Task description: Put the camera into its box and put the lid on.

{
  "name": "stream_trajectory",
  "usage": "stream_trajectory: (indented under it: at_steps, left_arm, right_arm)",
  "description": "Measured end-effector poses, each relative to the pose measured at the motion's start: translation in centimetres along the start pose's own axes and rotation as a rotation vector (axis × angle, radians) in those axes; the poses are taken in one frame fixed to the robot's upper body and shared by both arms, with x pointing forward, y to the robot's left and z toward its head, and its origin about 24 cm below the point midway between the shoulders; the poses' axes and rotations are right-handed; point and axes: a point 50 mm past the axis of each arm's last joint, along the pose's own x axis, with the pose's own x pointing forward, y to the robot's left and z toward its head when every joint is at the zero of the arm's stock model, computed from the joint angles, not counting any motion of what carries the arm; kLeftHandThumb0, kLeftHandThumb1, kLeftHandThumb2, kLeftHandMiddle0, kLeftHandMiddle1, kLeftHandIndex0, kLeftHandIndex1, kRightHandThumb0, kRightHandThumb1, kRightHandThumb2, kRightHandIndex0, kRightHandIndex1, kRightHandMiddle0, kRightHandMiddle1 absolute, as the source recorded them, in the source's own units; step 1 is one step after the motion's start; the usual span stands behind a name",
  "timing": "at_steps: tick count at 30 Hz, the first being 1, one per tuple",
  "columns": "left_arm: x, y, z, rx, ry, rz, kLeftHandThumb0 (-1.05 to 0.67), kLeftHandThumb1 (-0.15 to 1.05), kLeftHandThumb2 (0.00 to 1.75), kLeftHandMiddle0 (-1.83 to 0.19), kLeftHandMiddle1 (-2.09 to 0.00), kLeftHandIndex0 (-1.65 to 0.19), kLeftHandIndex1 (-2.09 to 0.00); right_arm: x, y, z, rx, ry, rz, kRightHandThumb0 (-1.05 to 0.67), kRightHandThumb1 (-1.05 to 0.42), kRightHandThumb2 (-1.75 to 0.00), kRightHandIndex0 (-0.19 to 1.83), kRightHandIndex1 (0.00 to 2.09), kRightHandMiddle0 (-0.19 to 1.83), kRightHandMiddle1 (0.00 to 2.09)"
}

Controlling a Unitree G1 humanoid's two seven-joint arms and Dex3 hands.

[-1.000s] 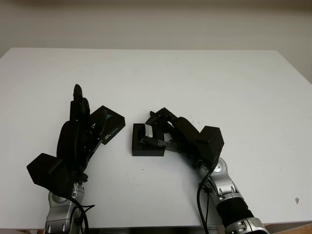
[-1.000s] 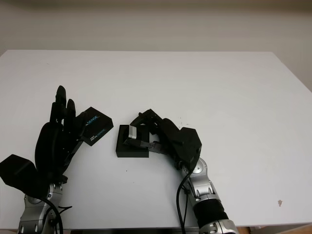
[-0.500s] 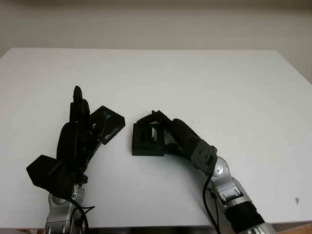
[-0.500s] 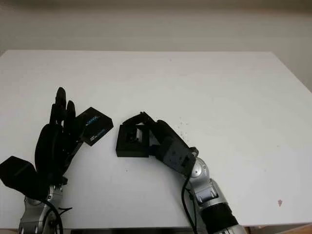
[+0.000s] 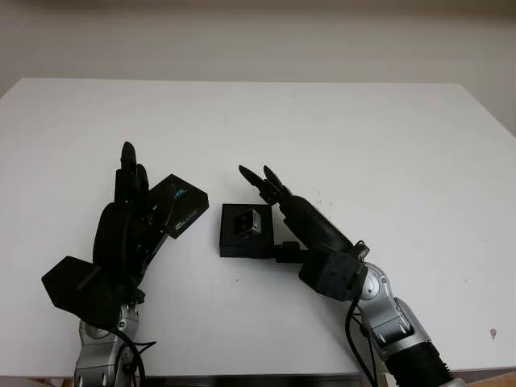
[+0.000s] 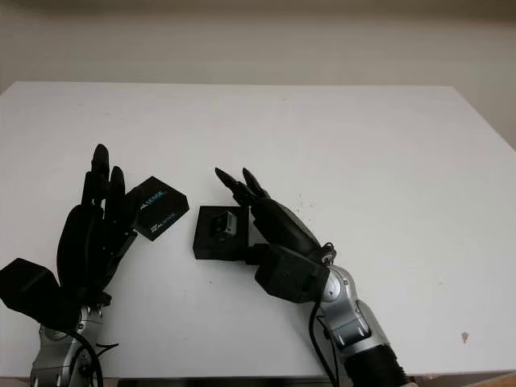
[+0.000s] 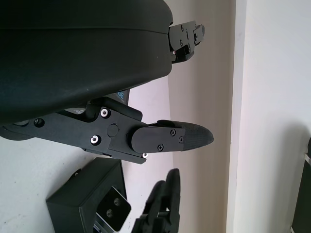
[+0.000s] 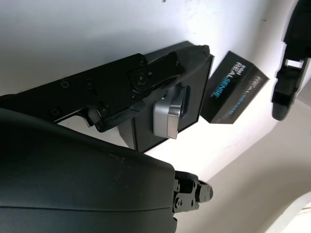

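A smooth white table [image 5: 363, 137] with a matte top carries everything. Near its middle sits the box [image 5: 246, 240], a low square tray of matte black card with straight walls and sharp corners. The camera [image 5: 247, 223] lies inside it, toward the far side of the tray: a small block with a brushed silver metal end and a darker face.

The right hand [image 5: 278, 197] is released and holds nothing. Its hard black plastic fingers [image 5: 264, 181], tapered to rounded tips, stretch out past the far right corner of the box, above the table. The bulky black palm shell sits just right of the box, and a silver jointed wrist leads back to the near edge.

The lid [image 5: 179, 206] is a flat black square with crisp edges and blue and white lettering on its glossy top. It lies turned at an angle, left of the box and apart from it. The left hand [image 5: 125, 230] is at the lid's left edge, open, its long black fingers [image 5: 129, 173] pointing toward the far side. Whether they touch the lid cannot be told.
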Motion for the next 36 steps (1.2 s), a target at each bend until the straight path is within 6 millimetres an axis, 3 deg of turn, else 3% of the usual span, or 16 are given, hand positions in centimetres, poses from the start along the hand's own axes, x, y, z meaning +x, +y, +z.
stream_trajectory:
  at_steps: [3,8,12,21,32,35,36]
  left_arm:
    - [0.0,0.0,0.0,0.005,0.000,-0.001,-0.51,1.05,0.36,0.11,-0.06,0.15,-0.06]
    - [0.0,0.0,0.0,0.005,-0.001,-0.003,-0.52,1.05,0.36,0.12,-0.05,0.15,-0.06]
    - [0.0,0.0,0.0,0.004,-0.001,-0.003,-0.52,1.05,0.35,0.12,-0.05,0.15,-0.06]
    - [0.0,-0.3,-0.1,0.009,0.002,0.000,-0.52,1.05,0.37,0.12,-0.05,0.15,-0.06]
    - [-0.1,-0.6,-0.2,-0.003,0.000,0.016,-0.52,1.05,0.37,0.12,-0.06,0.15,-0.06]
    - [-0.1,-0.7,-0.2,-0.001,-0.002,0.018,-0.52,1.05,0.38,0.12,-0.06,0.15,-0.06]
    - [-0.2,-0.7,-0.2,-0.002,-0.006,0.019,-0.52,1.05,0.37,0.12,-0.06,0.15,-0.06]
  right_arm:
    - [-0.2,-0.5,0.4,-0.084,-0.034,-0.035,-0.72,-1.04,-0.11,-0.13,0.04,-0.09,0.07]
    - [-0.4,-1.3,1.8,-0.199,-0.101,-0.163,-0.64,-0.96,-0.05,0.27,0.24,0.20,0.21]
    - [-0.4,-2.4,3.0,-0.303,-0.118,-0.171,-0.64,-0.90,-0.03,0.41,0.32,0.31,0.29]
    - [0.1,-3.4,5.3,-0.523,-0.070,-0.115,-0.71,-0.88,-0.05,0.39,0.39,0.27,0.59]
    - [1.1,-3.0,5.7,-0.702,0.045,-0.045,-0.73,-0.83,-0.05,0.46,0.33,0.48,0.40]
    - [1.2,-2.8,5.9,-0.734,0.051,-0.054,-0.75,-0.82,-0.05,0.52,0.41,0.52,0.46]
    - [1.3,-2.8,6.0,-0.747,0.052,-0.058,-0.75,-0.82,-0.05,0.49,0.53,0.51,0.53]
